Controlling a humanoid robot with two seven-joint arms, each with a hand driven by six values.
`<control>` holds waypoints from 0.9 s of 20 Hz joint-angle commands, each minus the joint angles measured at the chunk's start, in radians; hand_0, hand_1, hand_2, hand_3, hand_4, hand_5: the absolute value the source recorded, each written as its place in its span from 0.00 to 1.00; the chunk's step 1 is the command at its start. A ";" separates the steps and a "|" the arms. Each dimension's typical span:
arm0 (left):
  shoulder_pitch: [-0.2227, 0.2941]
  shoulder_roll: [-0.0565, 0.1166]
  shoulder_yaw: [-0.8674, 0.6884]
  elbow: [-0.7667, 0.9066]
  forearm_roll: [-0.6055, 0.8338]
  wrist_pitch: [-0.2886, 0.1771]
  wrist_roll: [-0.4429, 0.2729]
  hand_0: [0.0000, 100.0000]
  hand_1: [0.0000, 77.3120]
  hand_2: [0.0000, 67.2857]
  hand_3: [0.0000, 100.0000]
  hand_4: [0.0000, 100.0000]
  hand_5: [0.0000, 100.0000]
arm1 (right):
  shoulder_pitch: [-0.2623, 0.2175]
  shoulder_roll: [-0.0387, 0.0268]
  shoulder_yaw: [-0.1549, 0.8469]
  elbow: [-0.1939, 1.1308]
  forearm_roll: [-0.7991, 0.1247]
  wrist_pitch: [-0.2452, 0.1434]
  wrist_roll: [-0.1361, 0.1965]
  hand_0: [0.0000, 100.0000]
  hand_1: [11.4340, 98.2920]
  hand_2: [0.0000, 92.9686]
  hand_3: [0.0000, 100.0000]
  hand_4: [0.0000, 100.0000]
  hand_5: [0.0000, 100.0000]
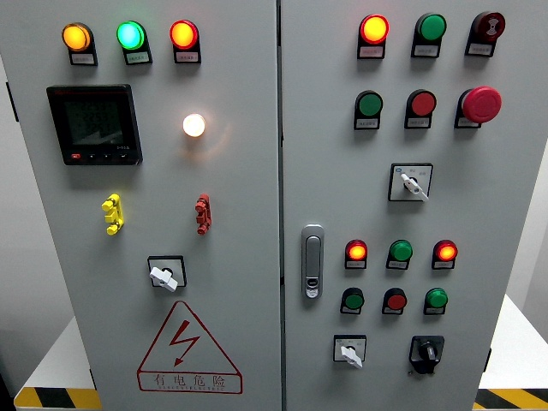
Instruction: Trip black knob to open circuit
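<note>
Because neither hand is in view, their state cannot be told, and the black knob (426,351) sits untouched low on the right cabinet door (505,223), within reach.

An industrial electrical room: grey control cabinet (240,214), indicator lamps (374,29), hazard-striped floor (51,398).

Black knob (425,351) on grey cabinet (240,214)

A grey electrical cabinet (240,214) fills the head view, its two doors studded with lamps and switches. The black knob (425,352) sits at the right door's lower right, beside a white selector switch (349,351). A red mushroom button (481,104) stands above.
</note>
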 commanded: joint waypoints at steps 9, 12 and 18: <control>0.000 0.000 0.000 0.000 0.000 0.000 0.000 0.00 0.04 0.19 0.21 0.07 0.01 | -0.170 0.0000 -0.031 0.793 0.003 -0.077 -0.005 0.74 0.34 0.03 0.20 0.14 0.31; 0.000 0.000 0.000 0.000 0.000 0.000 0.000 0.00 0.04 0.19 0.21 0.07 0.01 | -0.225 0.0000 -0.038 0.983 0.015 -0.125 -0.008 0.75 0.35 0.03 0.23 0.17 0.35; 0.000 0.000 0.000 0.000 0.000 0.000 0.000 0.00 0.04 0.19 0.21 0.07 0.01 | -0.247 0.0077 -0.065 1.207 0.105 -0.192 -0.051 0.78 0.37 0.02 0.38 0.47 0.58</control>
